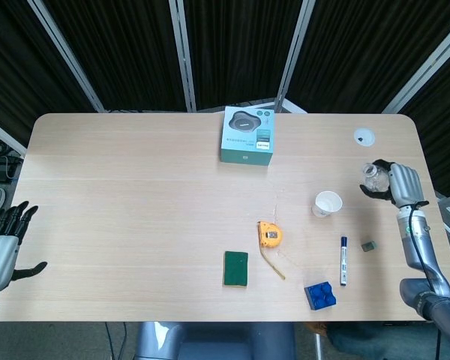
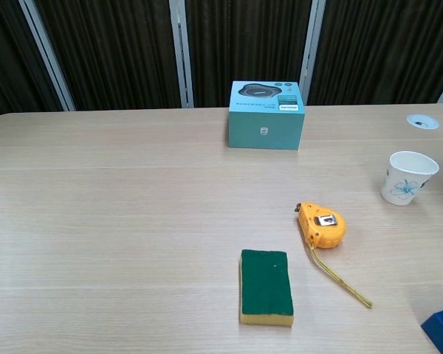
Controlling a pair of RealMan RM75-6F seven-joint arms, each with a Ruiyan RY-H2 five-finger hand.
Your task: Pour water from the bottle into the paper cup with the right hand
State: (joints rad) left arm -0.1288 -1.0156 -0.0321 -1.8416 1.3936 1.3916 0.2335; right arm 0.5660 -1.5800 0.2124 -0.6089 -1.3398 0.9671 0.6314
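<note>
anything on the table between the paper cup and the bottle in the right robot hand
Nothing: in the head view, only bare table separates the paper cup from the bottle gripped by the right robot hand.

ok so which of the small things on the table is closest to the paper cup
The blue marker pen, lying just below and right of the paper cup; the yellow tape measure and the blue block sit farther off.

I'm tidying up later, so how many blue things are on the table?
2: a blue block at the front edge, right of the sponge; a blue-capped marker just behind it. The teal box isn't counted.
</note>
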